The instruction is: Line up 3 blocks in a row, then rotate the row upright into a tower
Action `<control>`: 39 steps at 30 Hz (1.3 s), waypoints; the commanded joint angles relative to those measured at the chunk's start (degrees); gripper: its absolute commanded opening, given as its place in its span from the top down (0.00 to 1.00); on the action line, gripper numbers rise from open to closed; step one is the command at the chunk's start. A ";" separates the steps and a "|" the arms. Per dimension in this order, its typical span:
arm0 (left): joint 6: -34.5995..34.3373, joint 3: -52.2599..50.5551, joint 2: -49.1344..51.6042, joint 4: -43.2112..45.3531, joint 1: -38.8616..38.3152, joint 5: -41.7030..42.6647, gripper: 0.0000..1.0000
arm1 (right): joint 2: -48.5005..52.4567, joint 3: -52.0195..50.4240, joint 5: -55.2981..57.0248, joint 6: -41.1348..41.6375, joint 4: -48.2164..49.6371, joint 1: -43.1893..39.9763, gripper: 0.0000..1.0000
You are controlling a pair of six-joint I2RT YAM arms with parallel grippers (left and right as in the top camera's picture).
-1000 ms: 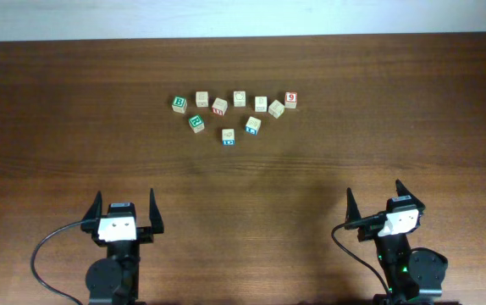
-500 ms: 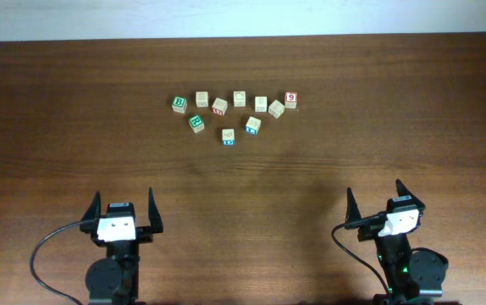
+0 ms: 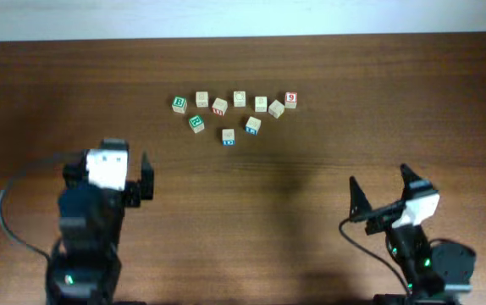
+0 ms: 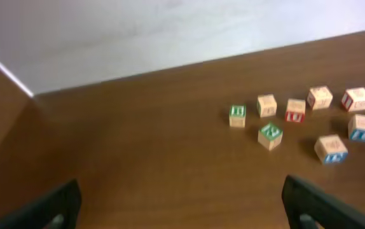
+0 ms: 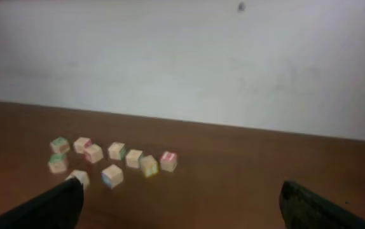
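With both arms back on the near side of the table [image 3: 328, 161], the left gripper [image 3: 109, 174] and the right gripper [image 3: 381, 189] each show fingers spread wide, nothing between them. Up toward the far edge sits the cluster: the left blue-printed block [image 3: 228, 135] and the right blue-printed block [image 3: 252, 125] at its front, the green-topped block [image 3: 196, 123] beside them. The back row runs from the green "B" cube [image 3: 179, 103] to the red "9" cube [image 3: 291, 100], all well apart from both grippers.
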 commanded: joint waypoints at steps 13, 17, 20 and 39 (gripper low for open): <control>1.95 42.47 34.77 -31.87 -0.22 21.11 0.01 | 71.28 76.30 -16.57 2.45 -55.36 -0.39 0.02; 1.68 42.47 34.77 -37.20 -0.22 23.47 0.01 | 78.79 76.41 -18.62 2.21 -56.96 0.74 0.02; 0.68 42.47 34.97 -37.55 -0.22 23.63 0.01 | 82.77 76.48 -12.04 5.51 -54.07 7.37 0.02; -21.44 42.86 47.41 -37.18 -0.22 4.72 0.01 | 107.08 81.42 8.92 30.12 -33.94 23.21 0.12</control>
